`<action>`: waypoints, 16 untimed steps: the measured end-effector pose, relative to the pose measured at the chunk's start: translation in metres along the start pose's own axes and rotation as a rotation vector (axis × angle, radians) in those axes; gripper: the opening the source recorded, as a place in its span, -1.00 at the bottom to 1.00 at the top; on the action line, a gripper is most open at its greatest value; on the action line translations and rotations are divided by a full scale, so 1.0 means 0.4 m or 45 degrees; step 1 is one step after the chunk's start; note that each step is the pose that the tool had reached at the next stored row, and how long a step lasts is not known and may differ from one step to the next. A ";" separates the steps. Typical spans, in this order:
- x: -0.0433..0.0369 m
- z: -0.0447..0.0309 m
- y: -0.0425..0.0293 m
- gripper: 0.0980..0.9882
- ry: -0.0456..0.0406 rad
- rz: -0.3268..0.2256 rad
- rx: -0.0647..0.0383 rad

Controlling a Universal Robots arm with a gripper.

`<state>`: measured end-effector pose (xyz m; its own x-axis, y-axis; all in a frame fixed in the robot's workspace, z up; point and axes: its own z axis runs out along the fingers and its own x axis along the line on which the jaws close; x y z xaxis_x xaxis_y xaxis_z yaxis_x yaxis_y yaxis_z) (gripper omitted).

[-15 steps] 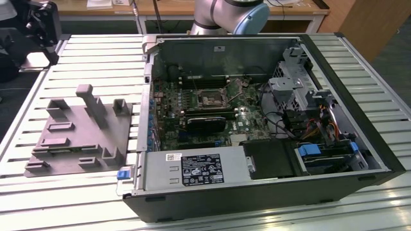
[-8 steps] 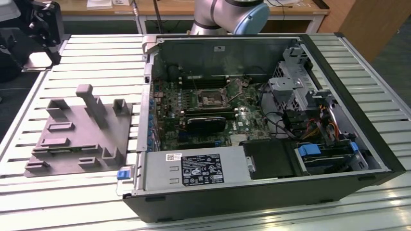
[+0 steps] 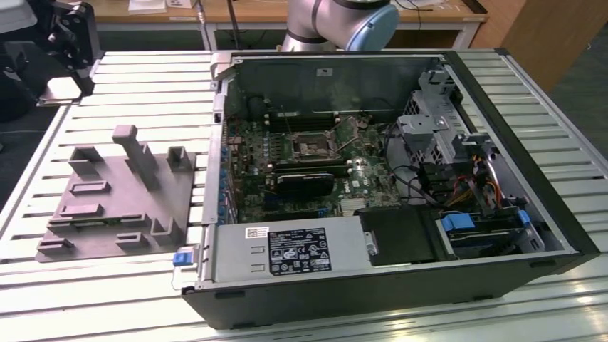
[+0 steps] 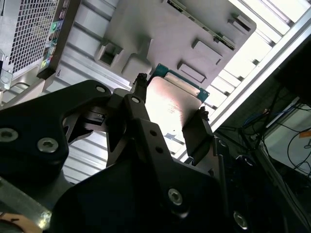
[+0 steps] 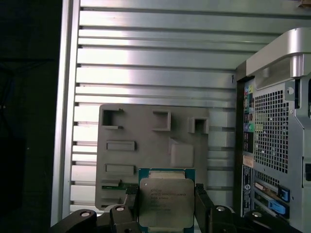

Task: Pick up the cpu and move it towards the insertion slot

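As it hovers, the claw [image 5: 165, 193] grips the cpu [image 5: 166, 206].

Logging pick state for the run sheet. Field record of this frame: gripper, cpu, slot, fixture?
gripper: shut on the cpu
cpu: in its grip, lifted clear of the grey fixture
insertion slot: on the green board inside the open case, away from the gripper
grey fixture: on the slatted table, at the exterior view's left of the open case

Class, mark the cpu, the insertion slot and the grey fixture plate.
cpu [image 5: 163, 204]: first wrist view, middle of its metal top.
insertion slot [image 3: 312, 148]: exterior view, its dark centre.
grey fixture plate [image 3: 124, 206]: exterior view, bare flat base.
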<state>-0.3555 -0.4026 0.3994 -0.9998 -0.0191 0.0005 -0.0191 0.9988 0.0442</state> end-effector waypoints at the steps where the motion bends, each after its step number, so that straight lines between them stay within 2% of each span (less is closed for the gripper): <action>1: -0.002 0.000 0.000 0.00 0.000 0.000 0.000; 16: -0.020 0.000 0.000 0.00 0.000 0.000 0.000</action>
<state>-0.3474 -0.4026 0.3994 -0.9998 -0.0191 0.0005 -0.0191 0.9988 0.0443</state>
